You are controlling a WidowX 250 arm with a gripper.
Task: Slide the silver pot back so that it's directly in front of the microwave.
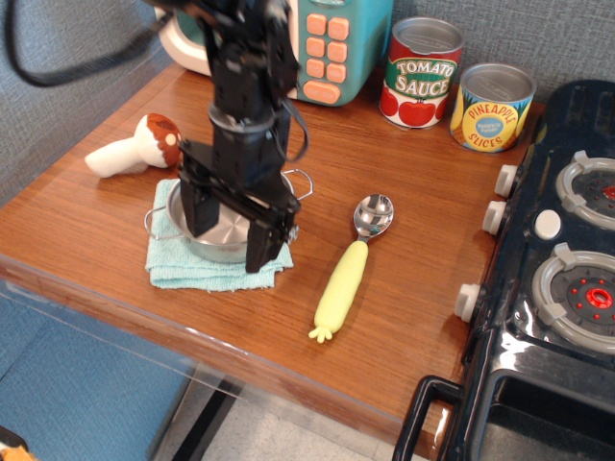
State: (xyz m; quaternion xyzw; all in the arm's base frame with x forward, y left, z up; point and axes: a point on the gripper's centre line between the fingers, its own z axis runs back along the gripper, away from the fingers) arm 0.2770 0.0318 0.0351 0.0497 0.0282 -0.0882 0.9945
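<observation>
The black gripper (231, 227) is low over the silver pot (213, 230), with its two fingers spread apart. One finger (194, 206) is down inside the bowl of the pot, and the other finger (261, 244) is outside the rim on the side toward the spoon, so the near wall of the pot stands between them. I cannot tell if the fingers already press on the wall; they look released, not clenched.

The pot sits on a light green cloth (214, 269) near the front edge of the wooden table (404, 192). A toy mushroom (135, 147) lies just beside the pot, on its far left. A spoon with a yellow handle (349, 270) lies to the right of the pot, apart from it. The microwave (327, 48) stands well behind the pot, at the back of the table, partly hidden by the arm. Right of the microwave are a tomato sauce can (421, 73) and a pineapple can (491, 108). A black toy stove (557, 279) is far right of the pot.
</observation>
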